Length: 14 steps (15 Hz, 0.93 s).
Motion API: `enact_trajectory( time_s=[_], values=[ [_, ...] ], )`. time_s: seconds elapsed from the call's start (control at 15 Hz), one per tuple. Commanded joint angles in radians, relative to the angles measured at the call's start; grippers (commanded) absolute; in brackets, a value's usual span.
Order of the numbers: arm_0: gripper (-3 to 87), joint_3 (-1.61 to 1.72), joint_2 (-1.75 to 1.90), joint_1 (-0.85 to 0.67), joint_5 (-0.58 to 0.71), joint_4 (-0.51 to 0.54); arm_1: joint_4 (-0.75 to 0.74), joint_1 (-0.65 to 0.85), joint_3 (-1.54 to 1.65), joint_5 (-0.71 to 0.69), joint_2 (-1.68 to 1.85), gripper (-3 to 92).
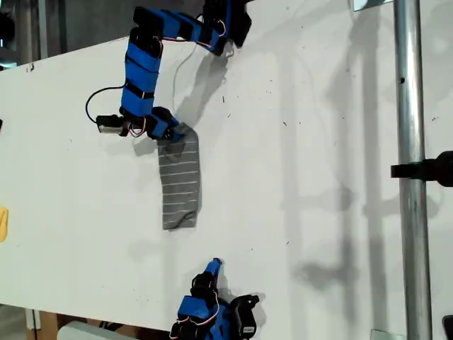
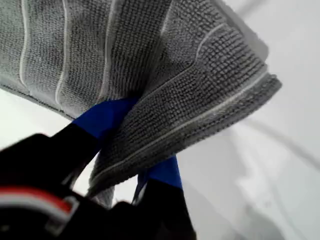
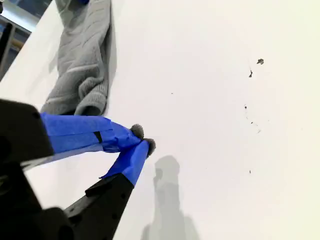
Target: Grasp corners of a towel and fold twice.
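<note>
Nearest the exterior camera, at the bottom edge of the exterior view, my second gripper sits low over the white table, its blue tip pointing up the view towards the towel. The towel lies as a narrow folded strip near the middle-left of the exterior view, its near end rumpled. At the strip's far end my first gripper has hold of a corner, the blue arm reaching in from the top of the view. A small yellow object shows at the exterior view's left edge. A metal pole stands upright at the exterior view's right.

First wrist view: my first gripper is clenched on the towel, several grey striped layers bunched between its blue fingers.

Second wrist view: my second gripper is closed with nothing between its tips, which meet. The towel lies beyond, apart from it. No containers observed.
</note>
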Motion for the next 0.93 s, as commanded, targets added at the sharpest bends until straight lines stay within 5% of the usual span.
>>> enact_trajectory(
  time_s=[0.0, 0.13, 0.27, 0.53, 0.87],
  values=[
    [-2.6, 0.011, 0.006, -0.011, 0.006, 0.002, 0.258, -0.063, 0.132, 0.081, 0.342, -0.2],
    [-2.6, 0.011, 0.006, -0.011, 0.009, 0.002, 0.451, -0.087, 0.213, 0.158, 0.624, -0.2],
    [-2.6, 0.011, 0.006, -0.006, 0.011, 0.002, 0.474, -0.091, 0.206, 0.153, 0.848, -0.2],
    [-2.6, 0.011, 0.006, -0.006, 0.014, 0.002, 0.097, -0.247, 0.038, 0.135, 0.546, -0.2],
    [-2.5, 0.011, 0.006, 0.005, 0.012, 0.002, -0.120, -0.293, -0.158, 0.138, 0.091, 0.7]
  ],
)
